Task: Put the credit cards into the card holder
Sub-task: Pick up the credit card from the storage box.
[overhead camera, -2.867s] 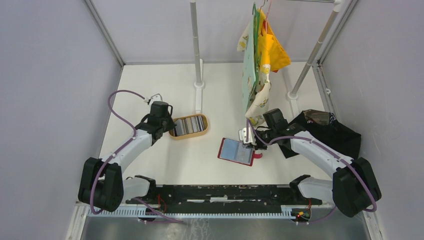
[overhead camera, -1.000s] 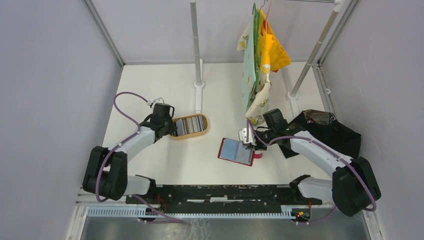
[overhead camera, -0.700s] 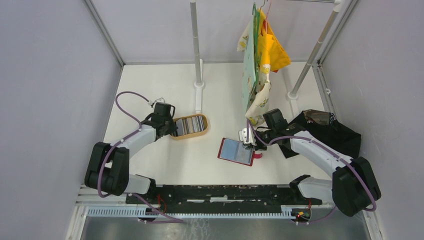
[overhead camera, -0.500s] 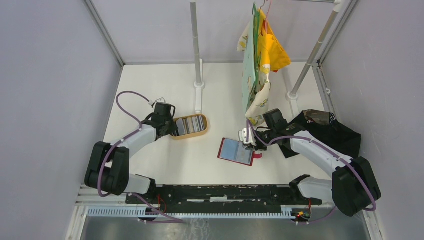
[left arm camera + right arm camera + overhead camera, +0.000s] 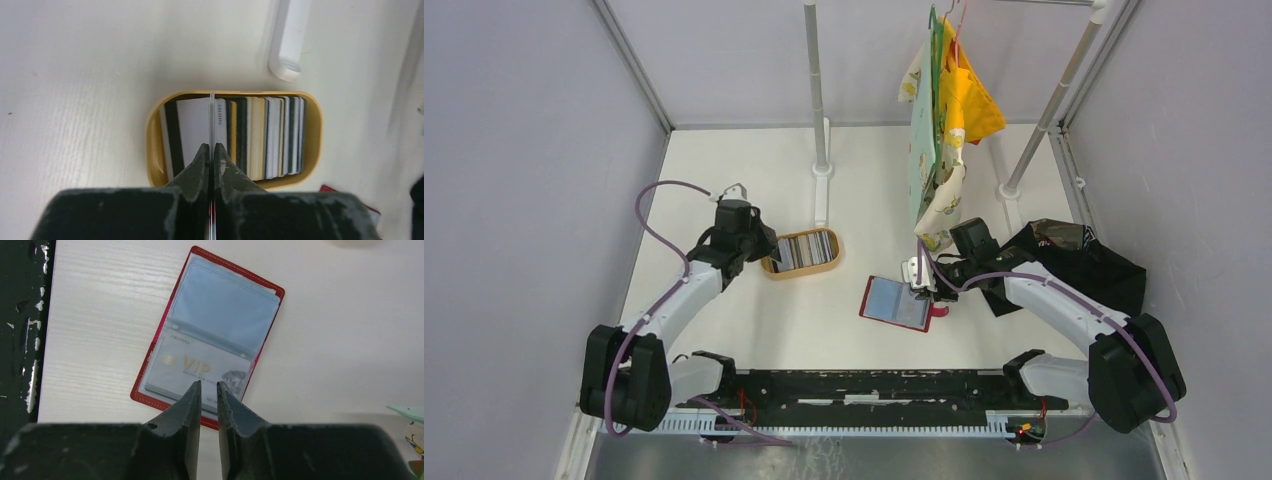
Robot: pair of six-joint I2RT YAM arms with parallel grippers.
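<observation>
Several credit cards (image 5: 270,140) stand on edge in a tan oval tray (image 5: 152,135). My left gripper (image 5: 210,146) is shut on one thin card (image 5: 212,120), seen edge-on just above the tray's left part. In the top view that gripper (image 5: 759,244) hovers at the left end of the tray (image 5: 809,272). The red card holder (image 5: 220,305) lies open on the table, with a silvery VIP card (image 5: 200,365) in its right clear pocket. My right gripper (image 5: 209,383) hangs over the holder's right edge, its jaws slightly apart with nothing between them.
Coloured cloths (image 5: 944,120) hang from a rack just behind the card holder (image 5: 896,302). A black bag (image 5: 1084,265) lies at the right. A rack pole (image 5: 816,90) stands behind the tray, with its white foot (image 5: 290,40). A black rail (image 5: 874,385) runs along the front edge.
My left gripper has closed on a card in the tray, then risen and drawn back to the left with it. The right arm has not moved.
</observation>
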